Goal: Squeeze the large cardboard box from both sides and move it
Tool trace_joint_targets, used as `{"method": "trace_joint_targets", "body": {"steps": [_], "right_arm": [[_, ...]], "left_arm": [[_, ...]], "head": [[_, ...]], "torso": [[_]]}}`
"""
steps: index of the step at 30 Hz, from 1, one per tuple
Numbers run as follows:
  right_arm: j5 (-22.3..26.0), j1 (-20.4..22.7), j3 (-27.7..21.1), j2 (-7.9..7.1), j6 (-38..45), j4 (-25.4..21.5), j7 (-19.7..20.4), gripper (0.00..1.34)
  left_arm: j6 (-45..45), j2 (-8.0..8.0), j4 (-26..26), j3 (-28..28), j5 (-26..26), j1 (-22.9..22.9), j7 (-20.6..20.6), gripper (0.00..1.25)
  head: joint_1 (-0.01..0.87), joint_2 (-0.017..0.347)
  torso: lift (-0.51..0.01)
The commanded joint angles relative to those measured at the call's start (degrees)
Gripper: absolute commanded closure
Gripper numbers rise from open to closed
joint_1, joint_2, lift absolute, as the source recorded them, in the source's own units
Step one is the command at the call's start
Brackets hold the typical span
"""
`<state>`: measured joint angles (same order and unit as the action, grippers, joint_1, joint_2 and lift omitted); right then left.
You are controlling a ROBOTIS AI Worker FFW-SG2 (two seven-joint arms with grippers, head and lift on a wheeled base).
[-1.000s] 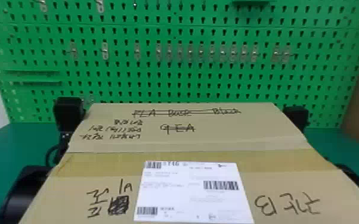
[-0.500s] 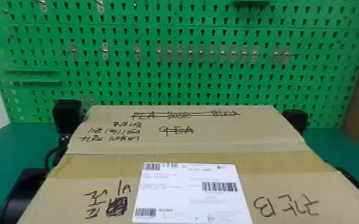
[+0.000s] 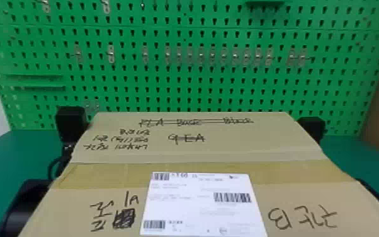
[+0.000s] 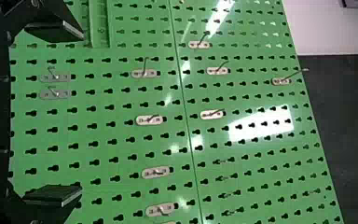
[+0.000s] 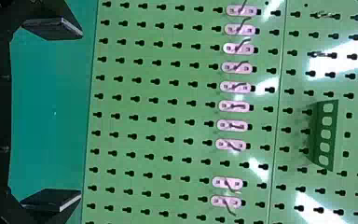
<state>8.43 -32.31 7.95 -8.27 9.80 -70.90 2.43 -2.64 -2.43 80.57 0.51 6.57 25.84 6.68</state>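
The large cardboard box (image 3: 204,154) sits between the left gripper (image 3: 70,124) and the right gripper (image 3: 312,127), its near end cut off by the head view's bottom edge. Both are released, fingers spread wide. The box hides much of both arms (image 3: 20,205); side contact cannot be made out.

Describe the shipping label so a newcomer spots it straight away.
In front of the green perforated pegboard is a large brown cardboard box. On its top, overlapping the yellowish tape band, is the white rectangular paper label: printed barcodes, unlike the black handwriting around it.
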Motion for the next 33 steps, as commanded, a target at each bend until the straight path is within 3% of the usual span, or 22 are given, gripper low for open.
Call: {"method": "trace_joint_targets", "body": {"steps": [1, 33], "right_arm": [[0.0, -0.2, 0.2, 0.00, 0.0, 0.3, -1.5, 0.10], [-0.6, -2.3, 1.1, -0.70, 0.0, 0.4, -1.5, 0.10]], "left_arm": [[0.0, 0.15, -0.1, -0.3, -0.3, -0.1, 0.0, 0.13], [0.2, -0.21, -0.4, -0.6, 0.6, 1.9, 0.0, 0.13]], "head": [[0.398, 0.051], [0.398, 0.051]], "torso": [[-0.209], [-0.209]]}}
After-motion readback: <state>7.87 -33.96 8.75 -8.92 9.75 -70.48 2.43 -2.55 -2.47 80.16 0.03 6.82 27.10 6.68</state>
